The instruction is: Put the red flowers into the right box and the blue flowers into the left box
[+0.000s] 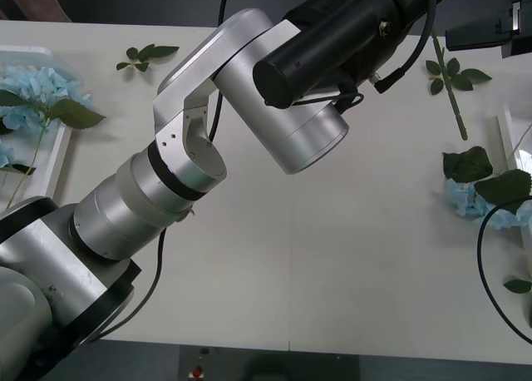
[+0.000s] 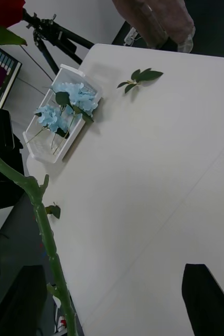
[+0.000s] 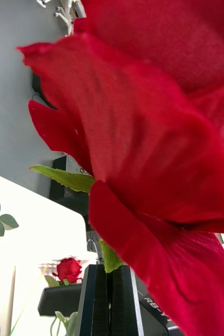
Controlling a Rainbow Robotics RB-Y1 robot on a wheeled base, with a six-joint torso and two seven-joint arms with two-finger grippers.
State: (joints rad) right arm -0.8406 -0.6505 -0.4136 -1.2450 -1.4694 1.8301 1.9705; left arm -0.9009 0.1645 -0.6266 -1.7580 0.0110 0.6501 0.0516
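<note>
**Q:** What is shown in the front view?

**A:** The left arm (image 1: 191, 148) is stretched across the table (image 1: 332, 256) towards the far right, presumably so that a bloom can be carried to that side. Blue flowers (image 1: 41, 90) are seen lying in the left box (image 1: 60, 160). A further blue flower (image 1: 470, 200) is seen at the rim of the right box (image 1: 505, 136); whether it is inside cannot be told. A leaf sprig (image 1: 145, 55) and a leafy stem (image 1: 453, 86) are left loose on the table.

**Q:** And in the right wrist view?

**A:** The green stem of a red flower (image 2: 43, 226) is seen crossing close before the right gripper (image 2: 114, 270), whose jaws appear to be held wide, as if the stem is to be received. The filled left box is seen well beyond it.

**Q:** And in the left wrist view?

**A:** The red flower is seen pressed up close. The left gripper (image 3: 107, 268) is closed narrowly on its stem, so the bloom is held upright above the table. A second red flower (image 3: 68, 269) is seen farther off. The letters "RB-Y" can be read on a black housing (image 3: 156, 305); the rest is cut off.
</note>
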